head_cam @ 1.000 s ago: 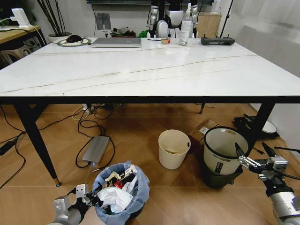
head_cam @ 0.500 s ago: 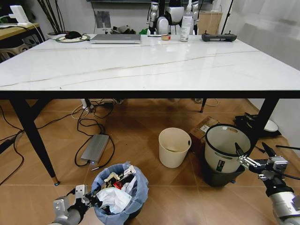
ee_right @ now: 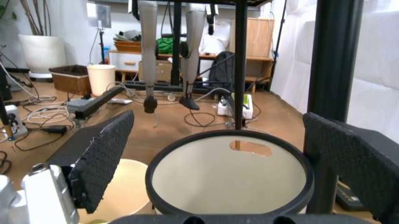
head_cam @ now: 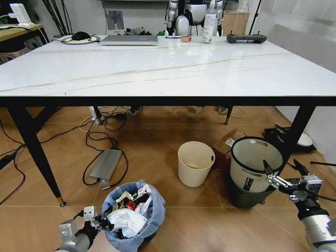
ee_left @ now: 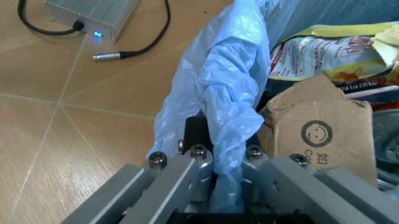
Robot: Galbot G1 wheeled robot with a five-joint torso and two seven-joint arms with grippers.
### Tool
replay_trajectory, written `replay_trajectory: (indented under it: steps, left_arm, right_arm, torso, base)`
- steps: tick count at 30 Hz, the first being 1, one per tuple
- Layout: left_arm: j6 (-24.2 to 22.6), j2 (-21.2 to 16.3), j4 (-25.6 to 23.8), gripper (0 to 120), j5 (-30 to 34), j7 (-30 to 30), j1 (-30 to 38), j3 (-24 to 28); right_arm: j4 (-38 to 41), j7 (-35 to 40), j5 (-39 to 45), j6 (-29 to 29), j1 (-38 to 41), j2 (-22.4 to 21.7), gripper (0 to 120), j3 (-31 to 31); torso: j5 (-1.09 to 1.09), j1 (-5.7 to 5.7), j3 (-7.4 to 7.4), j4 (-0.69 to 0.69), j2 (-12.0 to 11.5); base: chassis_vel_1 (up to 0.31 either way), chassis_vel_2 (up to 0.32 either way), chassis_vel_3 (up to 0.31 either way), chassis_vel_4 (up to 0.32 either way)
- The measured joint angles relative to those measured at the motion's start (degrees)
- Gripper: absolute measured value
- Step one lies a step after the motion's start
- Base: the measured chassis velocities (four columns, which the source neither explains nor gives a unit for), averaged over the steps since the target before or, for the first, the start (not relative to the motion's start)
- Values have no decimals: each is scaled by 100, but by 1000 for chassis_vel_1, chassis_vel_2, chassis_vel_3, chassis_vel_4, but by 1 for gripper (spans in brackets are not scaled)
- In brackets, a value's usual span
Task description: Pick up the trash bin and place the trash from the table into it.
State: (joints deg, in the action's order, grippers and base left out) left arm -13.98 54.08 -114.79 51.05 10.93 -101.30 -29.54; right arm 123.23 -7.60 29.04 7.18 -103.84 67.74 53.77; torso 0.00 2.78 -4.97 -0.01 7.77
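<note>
The trash bin [head_cam: 134, 215], lined with a crinkly light-blue bag [ee_left: 224, 93], sits low at the floor in front of the table [head_cam: 168, 68]. Trash fills it: crumpled white tissue [head_cam: 128, 220], torn brown cardboard [ee_left: 318, 135] and a printed packet [ee_left: 318, 51]. My left gripper [head_cam: 97, 223] is at the bin's left side, shut on the bag's overhanging rim [ee_left: 227, 172]. Low on the right, my right gripper [head_cam: 283, 176] hangs open with nothing between its pads [ee_right: 103, 158], just in front of the grey-and-black bin [head_cam: 252, 168].
A cream bucket [head_cam: 195, 164] stands between the two bins. A grey power brick [head_cam: 106, 165] and cables lie on the floor under the table. A black table leg [head_cam: 31, 152] is at the left. A laptop [head_cam: 128, 40] and a controller [head_cam: 247, 38] lie at the table's far edge.
The whole head picture has shifted, so the camera moved; the table edge sits higher in the picture. Both grippers and the trash bin keep their places relative to each other.
</note>
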Motion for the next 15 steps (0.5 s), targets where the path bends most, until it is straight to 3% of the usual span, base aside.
replay_trajectory:
  steps: [15]
  left_arm:
    - [-1, 101, 647, 0, 0, 12, 405, 90]
  right_arm:
    - [0, 0, 0, 0, 0, 0, 100, 0]
  torso:
    - [0, 8, -26, 0, 35]
  base:
    - [0, 0, 0, 0]
